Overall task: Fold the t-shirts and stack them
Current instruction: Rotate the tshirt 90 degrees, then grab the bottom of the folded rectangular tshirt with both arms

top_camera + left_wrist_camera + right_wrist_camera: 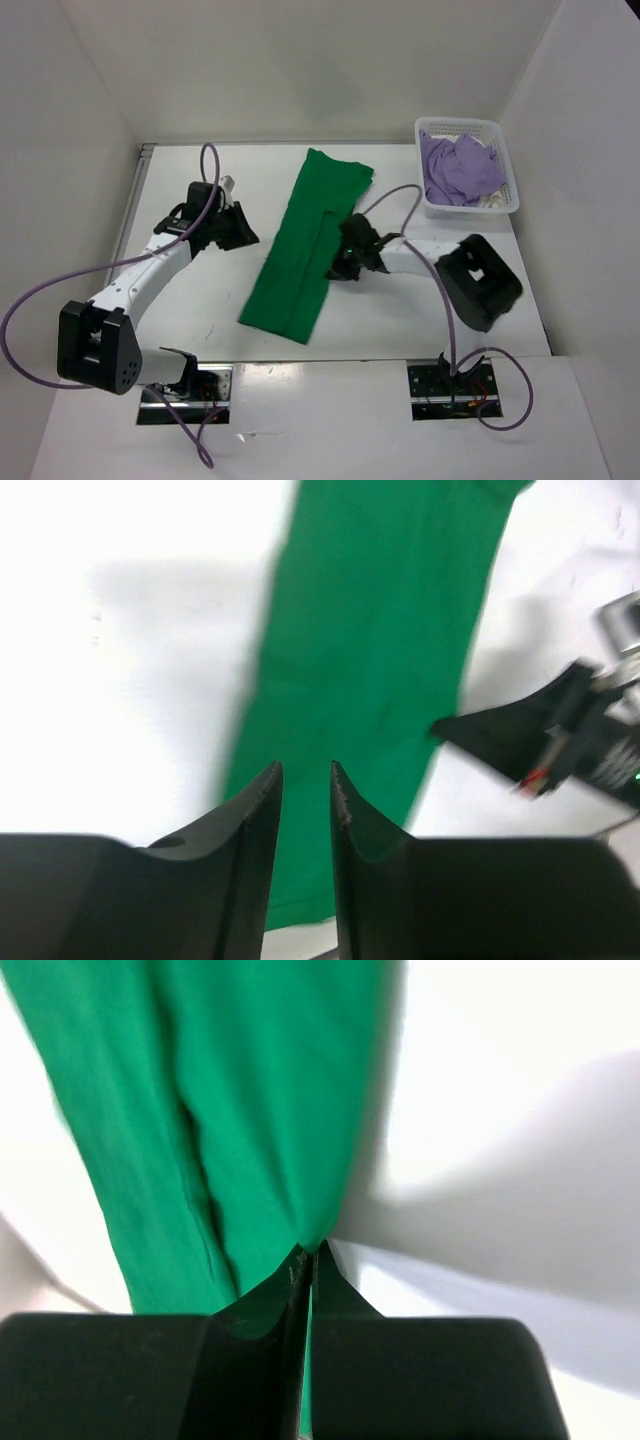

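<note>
Edge of bright green folded cloth t-shirt is clamped in the clenched right end effector. Left end effector, released and empty, faces it.

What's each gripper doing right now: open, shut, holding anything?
Left gripper: partly open, holding nothing.
Right gripper: closed on the edge of the green shirt.
</note>
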`<move>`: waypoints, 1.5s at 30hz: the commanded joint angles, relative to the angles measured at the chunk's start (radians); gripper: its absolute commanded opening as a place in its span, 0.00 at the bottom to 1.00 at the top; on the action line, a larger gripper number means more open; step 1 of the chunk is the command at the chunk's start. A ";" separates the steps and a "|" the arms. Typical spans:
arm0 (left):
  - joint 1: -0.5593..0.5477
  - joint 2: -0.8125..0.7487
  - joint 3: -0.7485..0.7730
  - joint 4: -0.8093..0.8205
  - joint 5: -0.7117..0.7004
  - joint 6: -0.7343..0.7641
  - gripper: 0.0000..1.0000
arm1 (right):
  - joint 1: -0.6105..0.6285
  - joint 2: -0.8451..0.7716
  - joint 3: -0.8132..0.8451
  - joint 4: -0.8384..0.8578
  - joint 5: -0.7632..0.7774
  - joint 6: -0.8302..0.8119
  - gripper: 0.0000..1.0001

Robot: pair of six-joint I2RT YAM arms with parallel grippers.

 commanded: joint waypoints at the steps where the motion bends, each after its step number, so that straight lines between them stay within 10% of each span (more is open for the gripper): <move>1: -0.076 0.017 -0.013 0.019 0.035 0.015 0.34 | -0.158 -0.204 -0.194 -0.139 0.010 -0.103 0.00; 5: -0.151 0.017 -0.071 -0.018 0.070 0.005 0.43 | -0.234 -0.361 -0.214 -0.199 0.001 -0.137 0.38; 8: -0.193 -0.018 -0.149 -0.086 0.106 0.005 0.47 | -0.234 -0.439 -0.220 -0.236 -0.057 -0.120 0.43; 30: -0.598 0.135 -0.277 0.077 0.236 -0.184 0.59 | 0.027 -1.094 -0.680 -0.538 -0.102 0.371 0.45; 45: -0.634 0.144 -0.317 0.171 0.236 -0.299 0.51 | 0.068 -1.045 -0.719 -0.448 -0.060 0.400 0.43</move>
